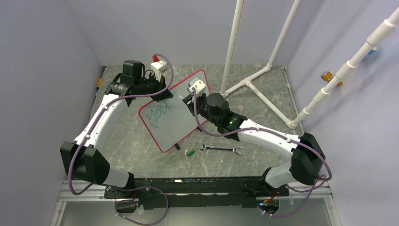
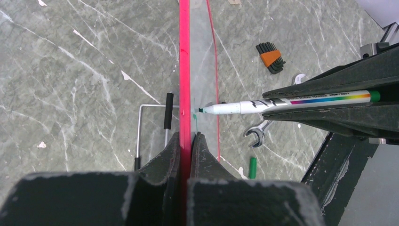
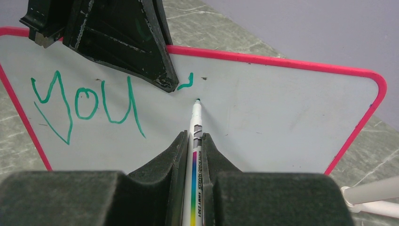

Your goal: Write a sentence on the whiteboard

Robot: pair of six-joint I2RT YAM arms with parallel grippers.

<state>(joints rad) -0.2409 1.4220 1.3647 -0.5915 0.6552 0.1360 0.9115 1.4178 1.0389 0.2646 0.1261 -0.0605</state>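
Whiteboard (image 2: 184, 70) edge-on, left wrist; sentence (image 3: 87, 104), right wrist

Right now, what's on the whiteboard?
Green letters spelling "you" and a small curved mark after them. The marker in the right gripper points just below that mark. The left gripper clamps the edge, hiding a bit of the whiteboard.

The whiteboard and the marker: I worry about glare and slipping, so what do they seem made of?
Whiteboard: smooth white panel, likely coated plastic or laminate, faintly glossy; its pink frame looks like moulded plastic. Marker: white plastic barrel, smooth, with a printed rainbow stripe.
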